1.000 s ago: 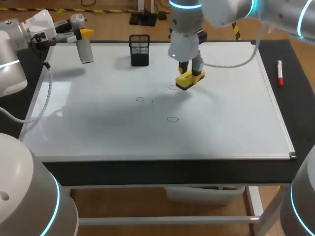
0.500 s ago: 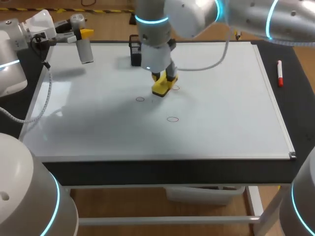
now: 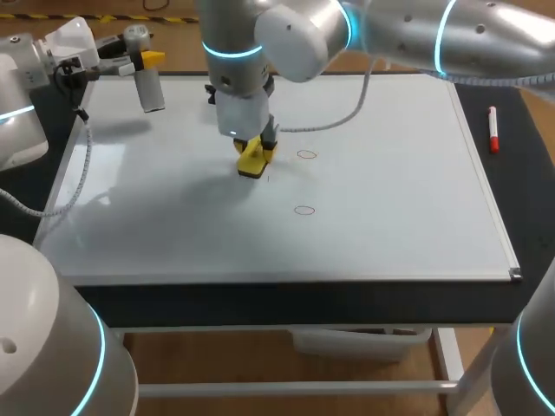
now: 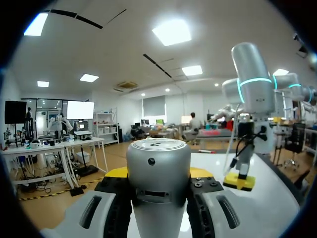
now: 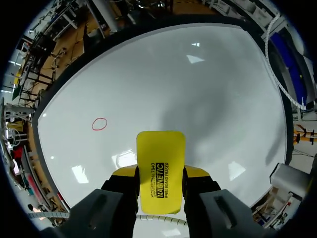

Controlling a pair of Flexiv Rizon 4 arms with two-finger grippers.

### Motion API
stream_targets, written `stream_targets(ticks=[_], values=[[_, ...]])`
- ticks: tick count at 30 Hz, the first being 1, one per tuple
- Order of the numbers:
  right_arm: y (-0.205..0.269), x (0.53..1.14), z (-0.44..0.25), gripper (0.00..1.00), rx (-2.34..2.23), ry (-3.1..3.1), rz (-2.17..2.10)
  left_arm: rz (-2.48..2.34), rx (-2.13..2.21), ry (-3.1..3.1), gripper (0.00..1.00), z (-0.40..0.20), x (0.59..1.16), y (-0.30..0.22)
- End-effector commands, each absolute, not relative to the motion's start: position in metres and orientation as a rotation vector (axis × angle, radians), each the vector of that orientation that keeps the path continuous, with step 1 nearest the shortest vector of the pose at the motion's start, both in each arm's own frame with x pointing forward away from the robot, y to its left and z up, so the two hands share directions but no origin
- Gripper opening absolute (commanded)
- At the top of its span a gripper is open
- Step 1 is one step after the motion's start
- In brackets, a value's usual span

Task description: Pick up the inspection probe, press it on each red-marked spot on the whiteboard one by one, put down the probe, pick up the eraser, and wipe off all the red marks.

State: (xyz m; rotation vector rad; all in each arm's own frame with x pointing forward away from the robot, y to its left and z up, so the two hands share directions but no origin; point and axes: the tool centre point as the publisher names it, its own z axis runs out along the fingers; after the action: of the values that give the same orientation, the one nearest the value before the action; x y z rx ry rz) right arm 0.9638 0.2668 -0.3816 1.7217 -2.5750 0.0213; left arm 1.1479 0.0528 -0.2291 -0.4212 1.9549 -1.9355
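left jaws grip probe (image 4: 158,168) | right jaws clamp eraser (image 5: 160,163) | head: two red circles (image 3: 303,210); right wrist: one

Yellow whiteboard eraser (image 5: 160,151) gripped from both sides by the right gripper (image 5: 161,172), over the whiteboard (image 5: 208,99), one red circle mark (image 5: 99,124) ahead, off to one side

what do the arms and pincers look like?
Left arm and right arm: glossy silver-white rounded links, glowing cyan rings at joints. A white cable loops off the right arm, a pale ribbed hose off the left. Left pincer and right pincer: black fingers, yellow tips.
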Motion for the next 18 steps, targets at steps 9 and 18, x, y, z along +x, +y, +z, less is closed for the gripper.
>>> stream_targets(ticks=[9,18], values=[[0.292,0.957,-0.396,0.00,1.834,-2.451,-0.006,-1.936,-0.418,1.955,0.00,-0.228,1.148,0.053],[0.311,0.950,-0.408,0.00,1.902,-2.364,0.019,-1.936,-0.418,1.955,0.00,-0.228,1.148,0.053]])
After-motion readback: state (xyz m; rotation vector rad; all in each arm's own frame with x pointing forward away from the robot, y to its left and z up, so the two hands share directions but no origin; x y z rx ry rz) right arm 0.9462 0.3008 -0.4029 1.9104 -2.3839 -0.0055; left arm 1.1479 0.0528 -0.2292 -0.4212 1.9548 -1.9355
